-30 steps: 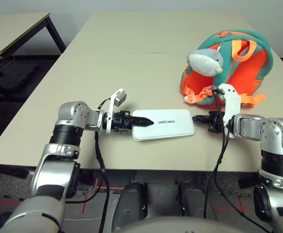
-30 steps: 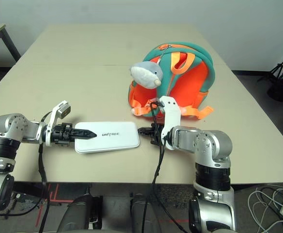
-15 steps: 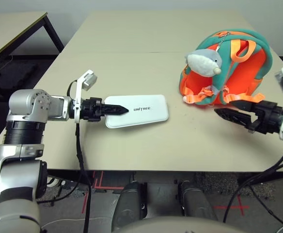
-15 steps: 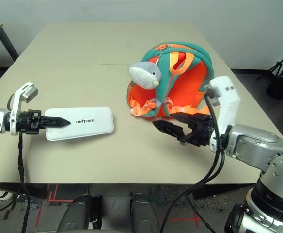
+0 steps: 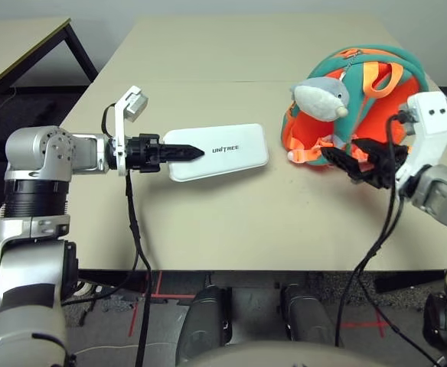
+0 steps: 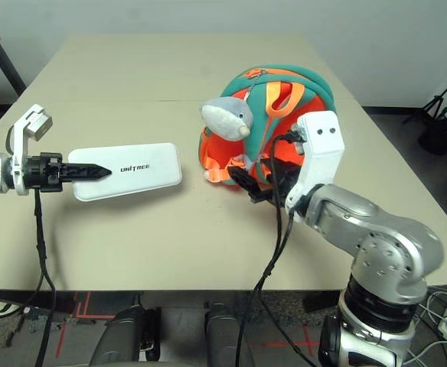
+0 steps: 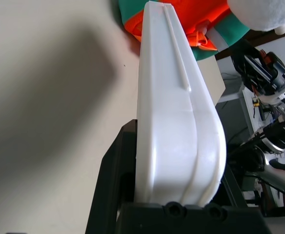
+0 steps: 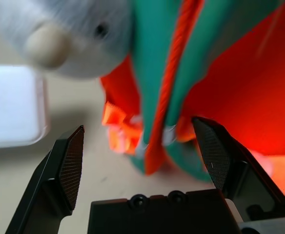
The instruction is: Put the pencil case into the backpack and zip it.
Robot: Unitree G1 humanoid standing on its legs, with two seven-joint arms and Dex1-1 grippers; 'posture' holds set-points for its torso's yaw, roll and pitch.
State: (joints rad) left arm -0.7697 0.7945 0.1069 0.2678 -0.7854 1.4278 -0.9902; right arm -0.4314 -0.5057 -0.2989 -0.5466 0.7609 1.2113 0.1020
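While the left fingers (image 7: 114,170) clamp the pencil case (image 5: 216,152) above the table's near left, the right fingers (image 8: 71,168) stand apart beside the backpack (image 6: 265,99); careless closing could snag its orange straps (image 5: 308,151).

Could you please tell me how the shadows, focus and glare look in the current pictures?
Left wrist view: a broad, soft-edged shadow lies on the table beside the white case, which carries pale sheen lines. Right wrist view: the plush dolphin and backpack are blurred, while the pincer is crisper. Left eye view: a faint shadow falls below the case.
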